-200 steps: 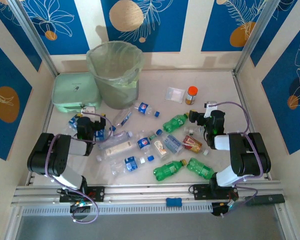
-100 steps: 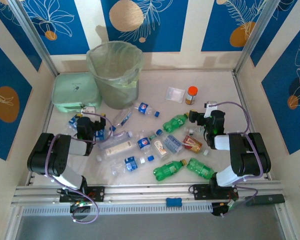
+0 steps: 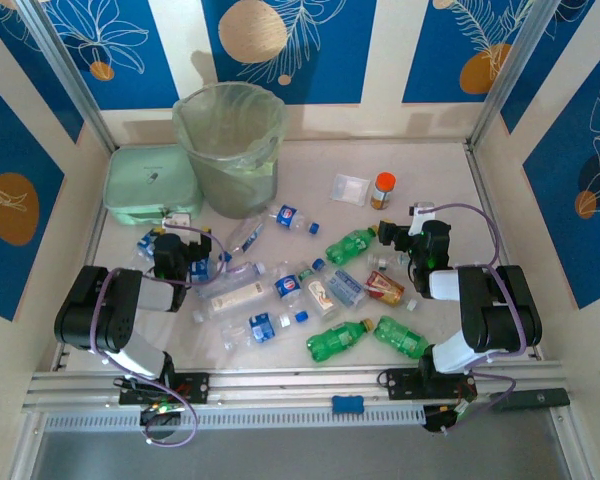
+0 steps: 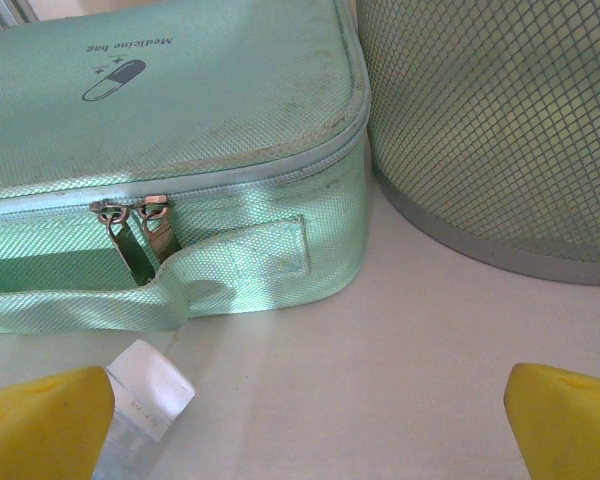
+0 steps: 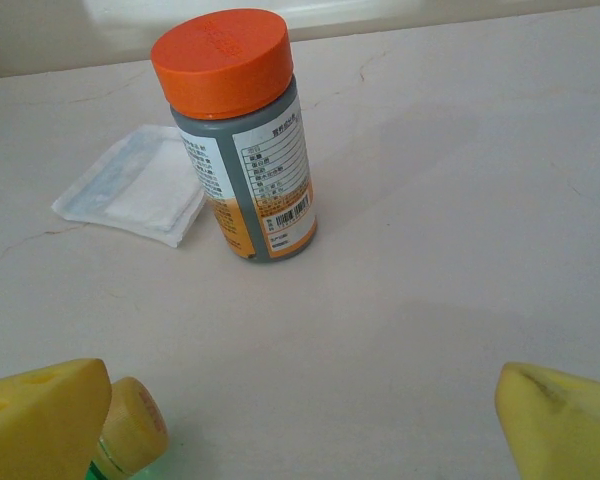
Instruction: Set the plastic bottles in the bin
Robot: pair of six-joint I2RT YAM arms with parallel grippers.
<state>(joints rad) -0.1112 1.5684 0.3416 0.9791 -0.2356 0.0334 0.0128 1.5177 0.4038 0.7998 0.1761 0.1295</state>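
Three green plastic bottles [image 3: 350, 244] and a larger scatter of clear blue-labelled ones, overlapping too much for an exact count, lie across the middle of the surface [image 3: 435, 170] between both arms. One bin [image 3: 235, 180] stands upright at back left, just beside one mint medicine bag [image 3: 150, 185]. One orange-capped jar [image 3: 382, 189] and one flat clear packet [image 3: 349, 188] sit at back right, with bare surface out to the right wall. Left hand [image 3: 177, 238]: fingers apart, holding nothing, a white-capped bottle [image 4: 150, 388] beside one finger. Right hand [image 3: 395, 232]: fingers apart, holding nothing, a yellow-capped green bottle [image 5: 130, 430] beside one finger.
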